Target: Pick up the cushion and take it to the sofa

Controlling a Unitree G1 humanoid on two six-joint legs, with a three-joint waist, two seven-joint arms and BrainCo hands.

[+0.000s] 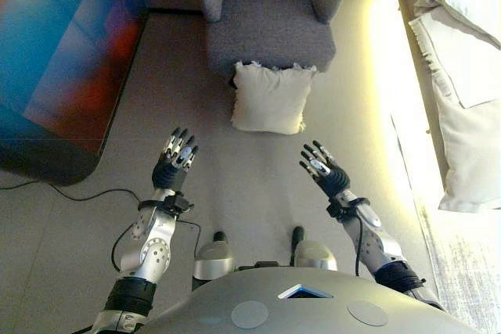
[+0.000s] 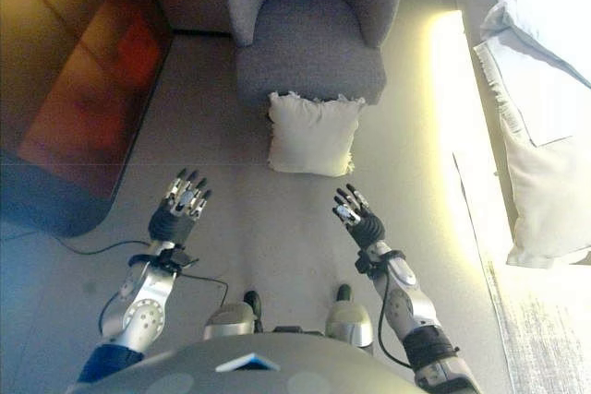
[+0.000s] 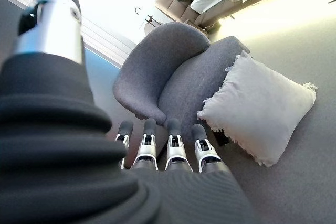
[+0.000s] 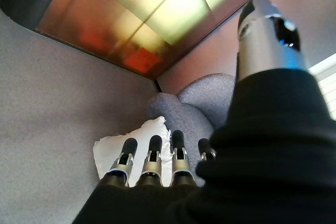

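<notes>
A cream fringed cushion (image 1: 270,98) stands on the grey floor, leaning against the front of a grey sofa chair (image 1: 270,17). It also shows in the left wrist view (image 3: 260,106) and the right wrist view (image 4: 113,148). My left hand (image 1: 177,158) is open and empty, held above the floor short of the cushion and to its left. My right hand (image 1: 322,168) is open and empty too, short of the cushion and to its right. Neither hand touches the cushion.
A dark glossy tall wall panel with a rounded corner fills the left side. A bed with white bedding (image 1: 462,76) runs along the right. A black cable (image 1: 78,193) lies on the floor by the left arm.
</notes>
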